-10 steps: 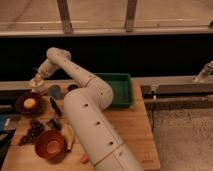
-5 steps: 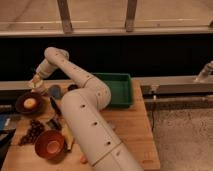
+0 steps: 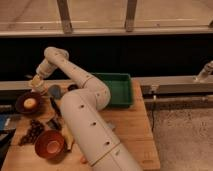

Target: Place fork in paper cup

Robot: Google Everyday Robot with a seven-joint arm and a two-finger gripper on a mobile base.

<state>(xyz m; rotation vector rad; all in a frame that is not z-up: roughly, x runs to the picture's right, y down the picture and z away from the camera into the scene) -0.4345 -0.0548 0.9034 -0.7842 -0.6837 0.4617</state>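
— Wooden tabletop (image 3: pixel 125 125) below a dark window wall; where's the gripper (image 3: pixel 36 82)?

— Far left, above the back edge. Whether it holds the fork I cannot tell; the fork isn't visible.

— And the cup (image 3: pixel 36 84)?

— Seemingly the pale shape right at the gripper, just beyond the dark bowl (image 3: pixel 29 102). Whether the gripper has already opened to release I cannot tell.
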